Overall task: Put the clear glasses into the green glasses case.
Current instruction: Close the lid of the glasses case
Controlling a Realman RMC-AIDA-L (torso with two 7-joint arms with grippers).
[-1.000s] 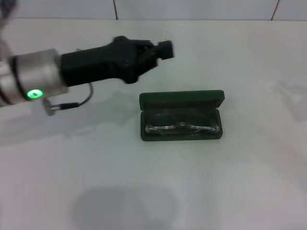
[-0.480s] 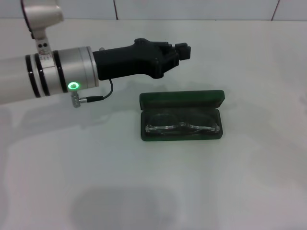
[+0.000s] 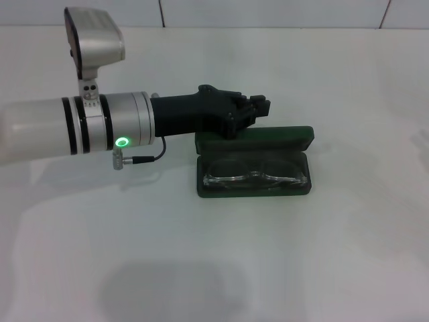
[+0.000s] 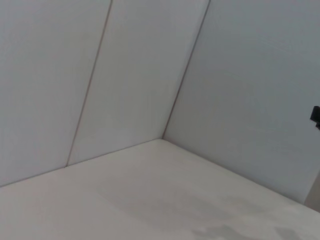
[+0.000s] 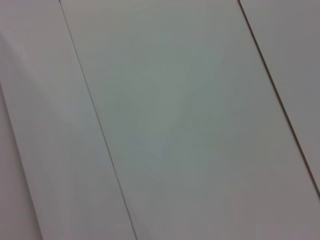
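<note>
Clear glasses (image 3: 255,176) lie inside the open green glasses case (image 3: 255,144), centre-right of frame on the white tabletop (image 3: 335,255). Left hand (image 3: 258,109) sits at the lid's upper-left edge; contact unclear, finger opening cannot be told.

White table (image 3: 322,255) with a smooth matte top, green glasses case (image 3: 255,163) lying open directly on it near the middle, raised lid toward the tiled back wall (image 3: 268,12), bare tabletop spreading around the case on every side
</note>
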